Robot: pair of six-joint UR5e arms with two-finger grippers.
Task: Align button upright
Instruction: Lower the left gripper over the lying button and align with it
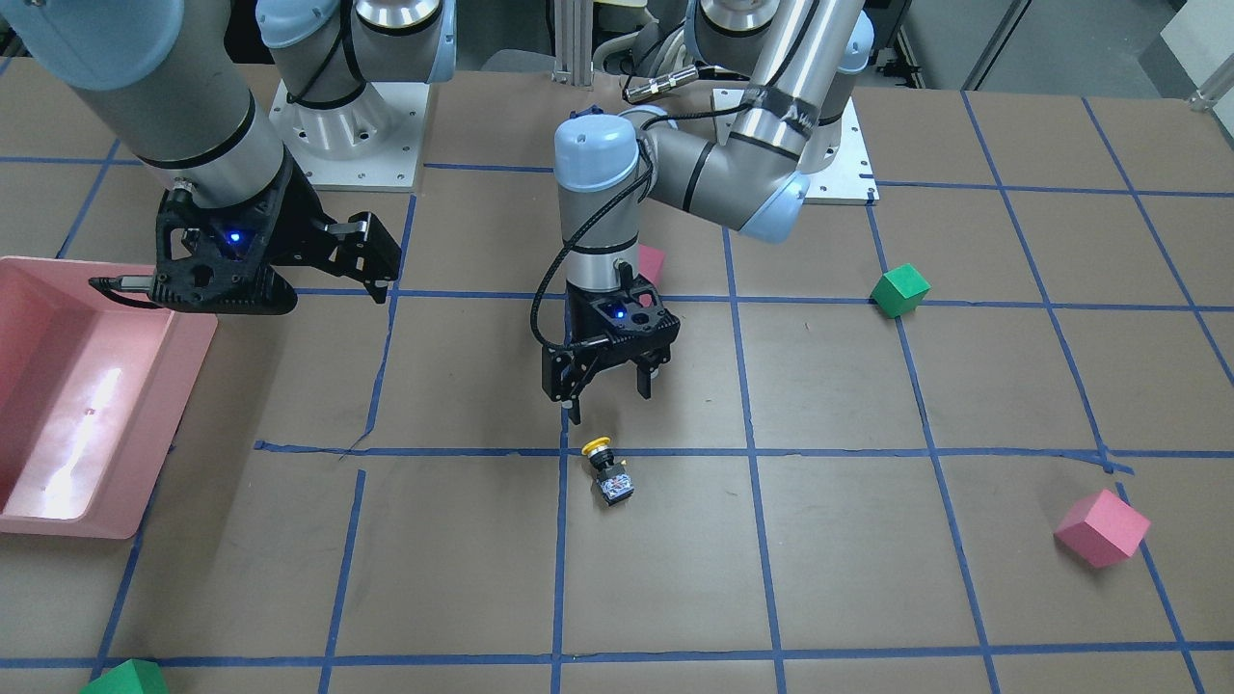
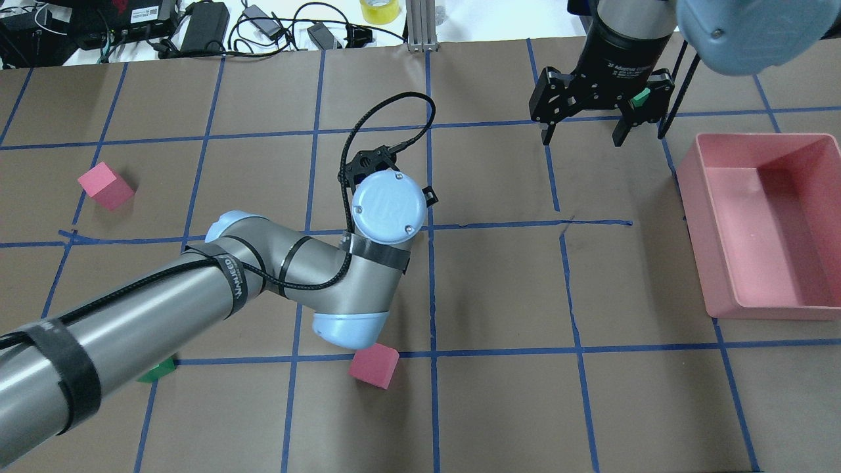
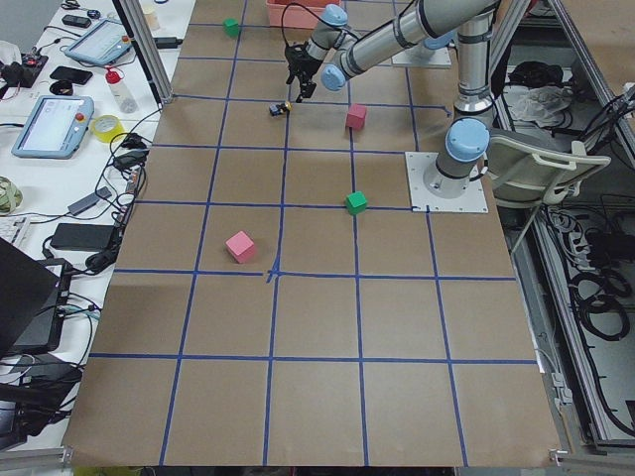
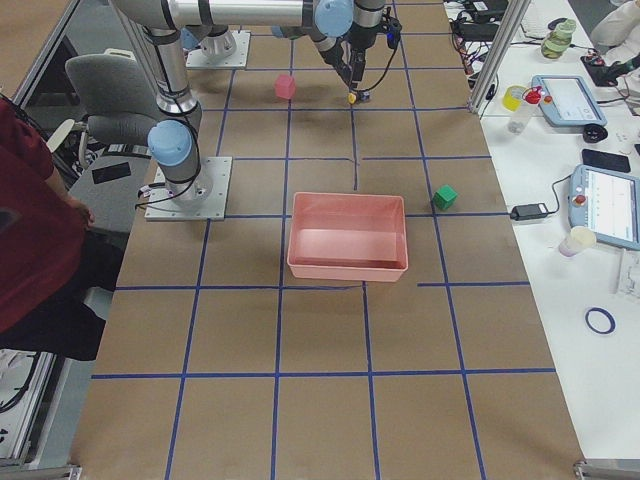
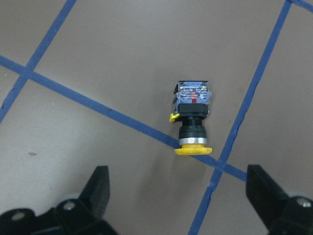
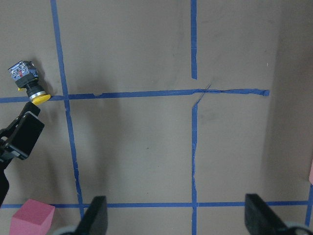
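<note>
Survey runs across the front-facing view from its left edge to its right.

Item one: I note a pink bin [image 1: 67,525] at the left edge of the table [image 1: 848,386], which is brown paper gridded with blue tape. A corner green cube [image 1: 125,678] sits at the bottom edge below the bin, partly cut off.

Item two: the right gripper [image 2: 581,136] hangs over the table near a corner of the bin, its fingers spread wide with nothing between them.

Item three, centre: the left gripper [image 1: 609,405] points down, fingers likewise spread and empty. The button [image 1: 607,472] lies on its side on the paper just beyond the fingertips, on the side away from the robot's base, and does not touch them. Its yellow cap rests against a blue tape line close to a crossing and faces the gripper. Its whitish-blue terminal base points away from the robot. From the left wrist camera I see it ahead of the fingers, roughly midway between their lines.

Item four: a rear pink cube [image 1: 654,262] shows partly behind the left wrist.

Item five: a second green cube [image 1: 899,289] sits on a tape line further right.

Item six: a front pink cube [image 1: 1102,528] rests near the right edge, well apart from the button.
</note>
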